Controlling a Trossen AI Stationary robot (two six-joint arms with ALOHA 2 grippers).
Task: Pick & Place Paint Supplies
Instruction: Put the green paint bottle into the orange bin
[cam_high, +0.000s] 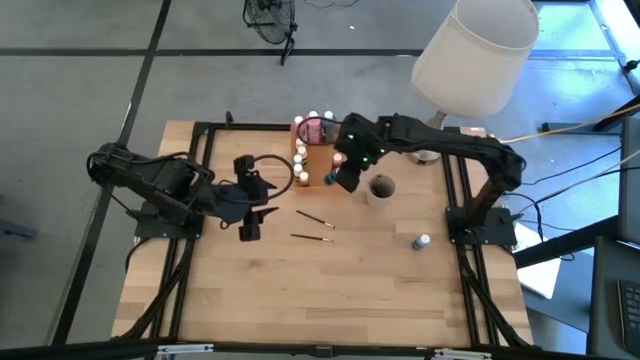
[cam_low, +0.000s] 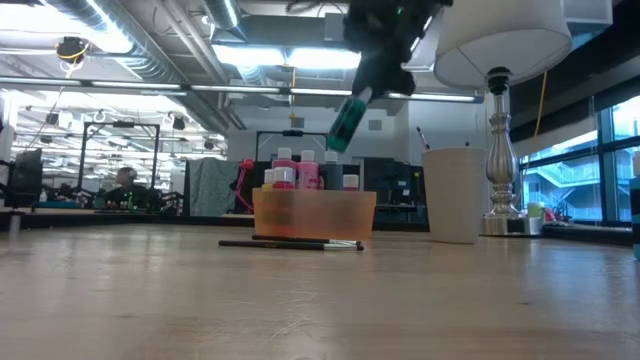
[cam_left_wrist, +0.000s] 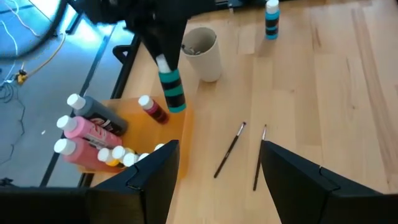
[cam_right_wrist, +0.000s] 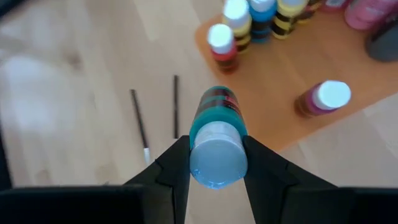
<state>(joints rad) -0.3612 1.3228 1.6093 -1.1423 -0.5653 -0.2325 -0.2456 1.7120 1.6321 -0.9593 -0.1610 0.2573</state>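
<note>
My right gripper (cam_right_wrist: 214, 146) is shut on a teal paint bottle (cam_low: 342, 122) and holds it in the air over the right edge of the orange tray (cam_high: 318, 165). Several paint bottles stand or lie on that tray (cam_right_wrist: 292, 74). Two thin paintbrushes (cam_high: 315, 218) (cam_high: 312, 237) lie flat on the table, nearer than the tray. A blue bottle (cam_high: 423, 241) stands alone at the right. My left gripper (cam_high: 249, 226) hangs open left of the brushes, with nothing between its fingers (cam_left_wrist: 155, 177). My right gripper pinches the teal bottle at its white cap end (cam_right_wrist: 202, 155) between its two fingers, one on each side. The fingers slant down from above, from the table's far right. The bottle hangs tilted below them, bottom end lowest (cam_left_wrist: 176, 102), clear of tray and table.
A pale round cup (cam_high: 381, 188) stands just right of the tray, close to my right gripper. A table lamp with a white shade (cam_high: 475, 50) stands at the far right corner. Bare wood (cam_high: 330, 300) lies toward the near edge.
</note>
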